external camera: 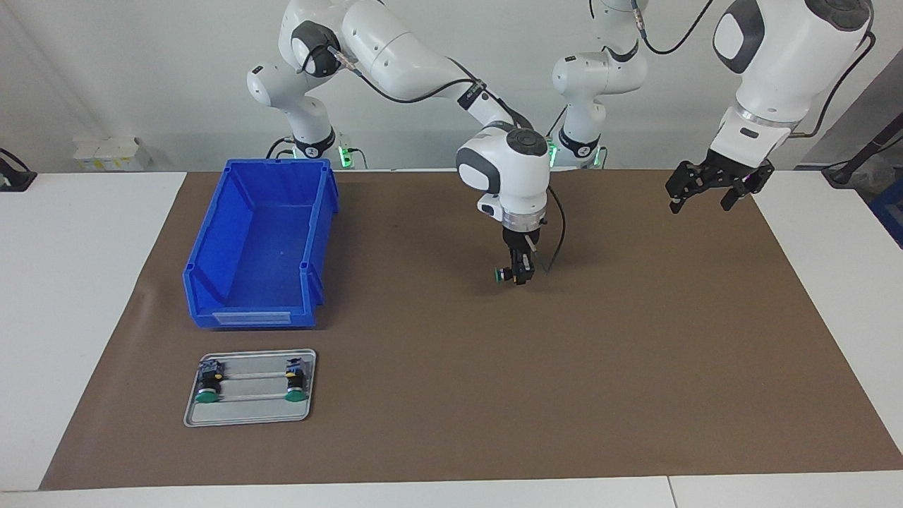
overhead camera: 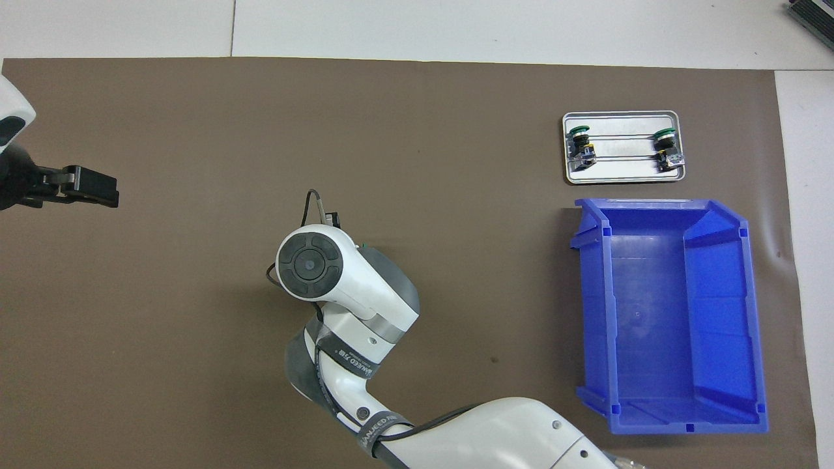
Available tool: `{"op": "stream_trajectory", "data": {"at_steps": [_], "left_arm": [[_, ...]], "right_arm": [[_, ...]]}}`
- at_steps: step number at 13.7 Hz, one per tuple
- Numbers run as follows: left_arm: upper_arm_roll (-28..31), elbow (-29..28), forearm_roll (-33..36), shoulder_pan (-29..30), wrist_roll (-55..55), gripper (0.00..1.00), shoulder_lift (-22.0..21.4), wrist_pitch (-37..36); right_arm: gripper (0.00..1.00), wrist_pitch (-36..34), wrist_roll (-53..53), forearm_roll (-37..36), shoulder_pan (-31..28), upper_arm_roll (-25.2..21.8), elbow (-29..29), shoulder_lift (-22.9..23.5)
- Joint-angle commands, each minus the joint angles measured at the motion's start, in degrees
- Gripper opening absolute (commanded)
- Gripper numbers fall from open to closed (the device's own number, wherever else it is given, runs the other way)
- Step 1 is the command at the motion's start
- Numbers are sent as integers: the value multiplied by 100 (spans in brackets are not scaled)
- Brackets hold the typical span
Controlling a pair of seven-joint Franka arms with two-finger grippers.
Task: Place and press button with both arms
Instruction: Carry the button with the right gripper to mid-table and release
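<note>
Right gripper [external camera: 520, 276] | jaws clamped on the small green-capped black push button [external camera: 502, 274], low over the middle of the brown mat [external camera: 635, 353] on the tabletop, well away from the blue plastic bin [external camera: 261, 247] | set it down gently, cap sideways, steady | left gripper [external camera: 709, 189] waits, jaws apart, well away from the bin

Bright, even light on my table, both views sharp.
Soft light falls from above: my right arm [external camera: 423, 70] throws only a faint shadow on the mat [external camera: 635, 353] mid-frame, and the bin [external camera: 211, 268] a thin one along its side. Mild sheen on the tray [overhead camera: 622, 177], upper right overhead. No blur or glare.
</note>
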Motion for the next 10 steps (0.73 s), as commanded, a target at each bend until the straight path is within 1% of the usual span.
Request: {"op": "stream_trajectory", "data": {"at_steps": [1,3,4,5,6,7,9,10], "left_arm": [[-28,-406,-58,2,704,100,-227,322],[-46,-486,-67,2,1503,100,-262,411],[-46,-495,-128,-7,1803,100,-262,411],[-46,-530,-224,2,2032,100,-271,420],[-55,-565,-303,-7,2330,100,-288,420],[-64,-617,-339,-7,2698,100,-315,420],[-55,-758,-566,-7,3559,100,-385,429],[-55,-854,-690,-7,4068,100,-437,438]], "right_arm": [[0,300,104,-150,-35,35,-427,-110],[0,492,95,-150,-44,35,-717,-207],[33,520,61,-150,-44,44,-735,-216],[62,459,60,-124,-53,44,-675,-207],[85,380,43,-72,-88,36,-613,-225],[98,327,17,-36,-175,44,-621,-338],[99,117,-176,42,-473,79,-674,-680],[99,3,-525,226,-614,114,-761,-908]]}}
